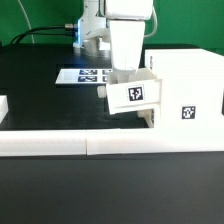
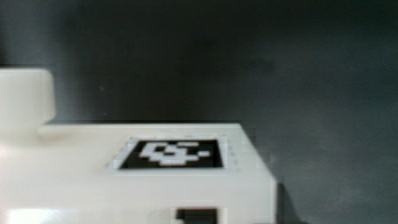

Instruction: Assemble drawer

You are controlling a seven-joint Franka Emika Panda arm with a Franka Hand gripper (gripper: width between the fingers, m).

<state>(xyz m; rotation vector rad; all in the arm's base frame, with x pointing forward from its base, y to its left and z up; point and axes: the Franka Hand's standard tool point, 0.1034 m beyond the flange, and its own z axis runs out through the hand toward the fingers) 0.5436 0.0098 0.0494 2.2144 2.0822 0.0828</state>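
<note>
A: What did the exterior view show?

B: A white arm hung over a black surface (image 1: pixel 40 80). Its pincer (image 1: pixel 128 78) met the upper edge of a small white tray (image 1: pixel 133 94), which sat tilted, its marker face turned to the camera. The fingertips were hidden behind the tray, so I could not tell whether they were pinching it or merely touching.

A: Where was the rest of the drawer?

B: The housing (image 1: pixel 185 95), a tall white box, stood just beside the tray on the exterior view's right. They seemed to touch or overlap; the seam was unclear. A marker board (image 1: pixel 85 76) lay flat behind, and a low white wall (image 1: pixel 100 143) ran across the front.

A: What could have gone wrong?

B: In my judgement, the tilt. A tray entering the housing askew could jam on an edge, or slip from a shallow hold.

A: Anything inside the containers?

B: Neither interior could be seen. The wrist view showed a white top with a marker (image 2: pixel 175 153).
</note>
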